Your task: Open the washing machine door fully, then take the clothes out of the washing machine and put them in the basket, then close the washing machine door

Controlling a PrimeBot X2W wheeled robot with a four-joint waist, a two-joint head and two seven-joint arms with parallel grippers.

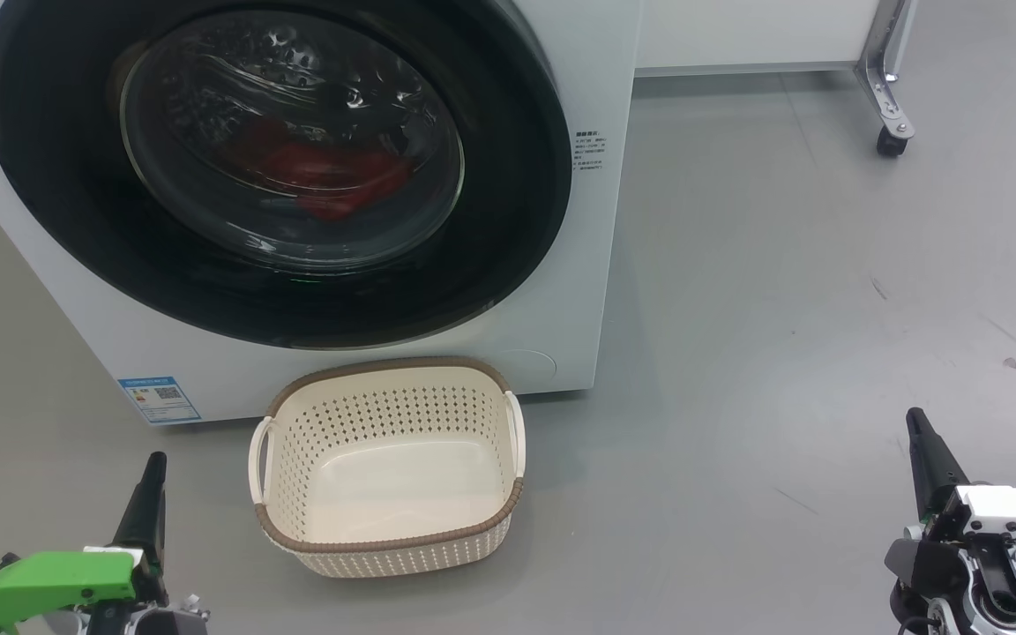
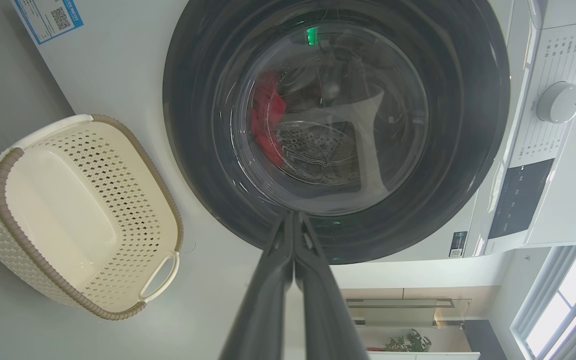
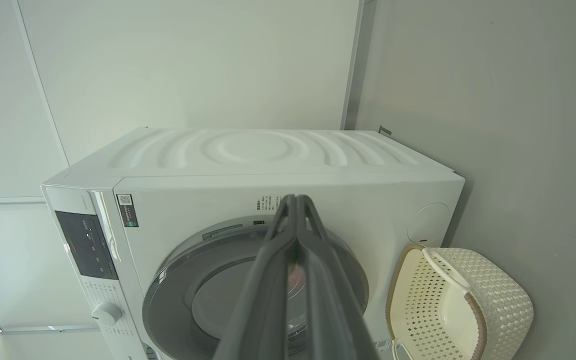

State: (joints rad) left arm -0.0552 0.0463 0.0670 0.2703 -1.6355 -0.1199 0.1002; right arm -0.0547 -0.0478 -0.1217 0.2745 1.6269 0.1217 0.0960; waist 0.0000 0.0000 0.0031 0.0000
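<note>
The long dark fingers of the left gripper (image 2: pixel 294 216) and of the right gripper (image 3: pixel 295 198) are pressed together, pinching nothing, and face the big white front-loading washing machine (image 1: pixel 587 265). Its round glossy black door (image 1: pixel 58 176) is shut, with soft red clothes (image 1: pixel 323 172) behind the glass. The cream perforated plastic basket (image 1: pixel 384 363) sits just in front of the machine. The machine's blue QR-code sticker (image 1: pixel 160 399) and small printed label (image 1: pixel 590 152) are too small to read.

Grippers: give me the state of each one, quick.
Left gripper: closed, fingers pressed together, holding nothing.
Right gripper: closed, fingers pressed together, holding nothing.
</note>
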